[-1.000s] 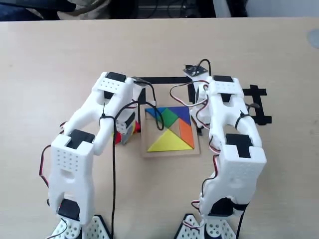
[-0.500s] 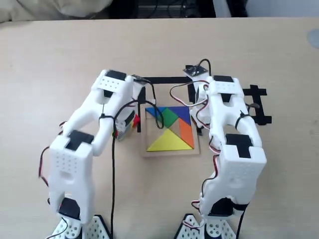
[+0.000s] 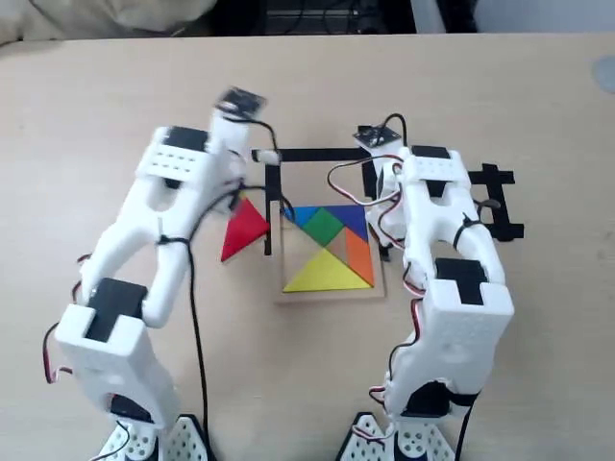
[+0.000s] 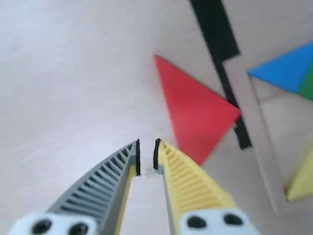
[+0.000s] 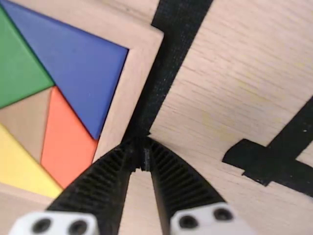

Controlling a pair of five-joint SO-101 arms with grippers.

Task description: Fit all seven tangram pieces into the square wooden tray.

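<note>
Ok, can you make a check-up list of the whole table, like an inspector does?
Surface: wooden table, bare wood.
Job's things: square tray holds blue, green, orange and yellow pieces; red triangle lies outside it, on the table.
Clutter: black tape strips stuck on the table.
Grippers: left gripper over the table by the red triangle, fingers nearly together, empty; right gripper shut beside the tray's rim.
Cables: black cable runs along the left arm.
Surroundings: pale cloth past the table's far edge.
</note>
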